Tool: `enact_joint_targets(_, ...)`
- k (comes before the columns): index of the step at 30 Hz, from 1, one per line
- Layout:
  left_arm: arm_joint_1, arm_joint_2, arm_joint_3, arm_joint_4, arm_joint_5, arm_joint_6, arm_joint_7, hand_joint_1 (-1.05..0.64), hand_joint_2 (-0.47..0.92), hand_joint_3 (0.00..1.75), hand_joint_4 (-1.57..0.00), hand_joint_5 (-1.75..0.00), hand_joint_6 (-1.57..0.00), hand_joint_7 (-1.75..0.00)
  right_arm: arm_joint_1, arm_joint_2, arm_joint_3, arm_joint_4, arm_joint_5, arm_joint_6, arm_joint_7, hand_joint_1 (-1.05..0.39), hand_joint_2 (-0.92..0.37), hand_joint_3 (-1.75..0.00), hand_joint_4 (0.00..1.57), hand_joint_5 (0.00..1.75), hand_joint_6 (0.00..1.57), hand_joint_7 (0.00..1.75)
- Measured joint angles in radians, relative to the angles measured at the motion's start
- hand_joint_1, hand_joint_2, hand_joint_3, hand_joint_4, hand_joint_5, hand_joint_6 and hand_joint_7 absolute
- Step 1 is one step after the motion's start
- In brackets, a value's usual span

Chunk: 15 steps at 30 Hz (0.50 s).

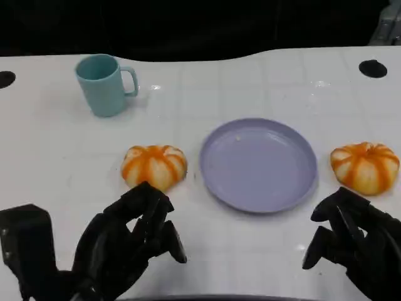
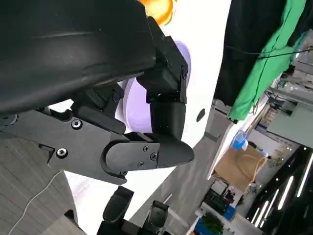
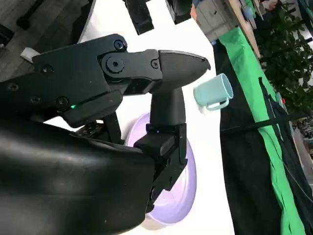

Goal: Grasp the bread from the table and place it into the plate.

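Black left robot hand (image 1: 135, 235) empty, fingers apart near bread (image 1: 154, 166) | right robot hand (image 1: 351, 241) likewise

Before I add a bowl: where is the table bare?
Bare: behind the plate, right of the mug; also the near edge between the left hand and right hand. Crowded: the row of left bread, plate, right bread.

Bare table (image 1: 263, 251) lies between both hands and the plate (image 1: 258, 163).
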Motion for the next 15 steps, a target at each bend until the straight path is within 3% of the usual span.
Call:
enact_joint_targets(7, 0.0, 0.0, 0.001, 0.0, 0.0, 0.001, 0.0, -0.57, 0.92, 0.41, -0.88, -1.75, -0.66, -1.75, 0.0, 0.0, -0.001, 0.0, 0.001, 0.003, 0.0, -0.46, -0.92, -0.39, 0.64, 1.75, 0.5, 1.61)
enact_joint_targets(11, 0.0, 0.007, -0.008, 0.001, 0.016, -0.013, -0.001, -0.59, 0.92, 0.42, -0.78, -1.75, -0.54, -1.71, -0.001, 0.0, -0.001, 0.0, 0.0, 0.003, -0.001, -0.46, -0.92, -0.37, 0.63, 1.75, 0.5, 1.61)
enact_joint_targets(14, -0.006, 0.034, -0.036, 0.005, 0.084, -0.069, -0.014, -0.59, 0.92, 0.34, -0.53, -1.64, -0.44, -1.32, -0.001, 0.0, 0.0, 0.0, 0.0, 0.003, -0.003, -0.46, -0.92, -0.38, 0.63, 1.75, 0.5, 1.61)
enact_joint_targets(15, -0.012, 0.051, -0.045, 0.011, 0.113, -0.095, -0.021, -0.55, 0.92, 0.28, -0.48, -1.49, -0.43, -1.08, -0.001, 0.0, 0.0, 0.0, -0.001, 0.003, -0.003, -0.45, -0.92, -0.38, 0.63, 1.75, 0.5, 1.62)
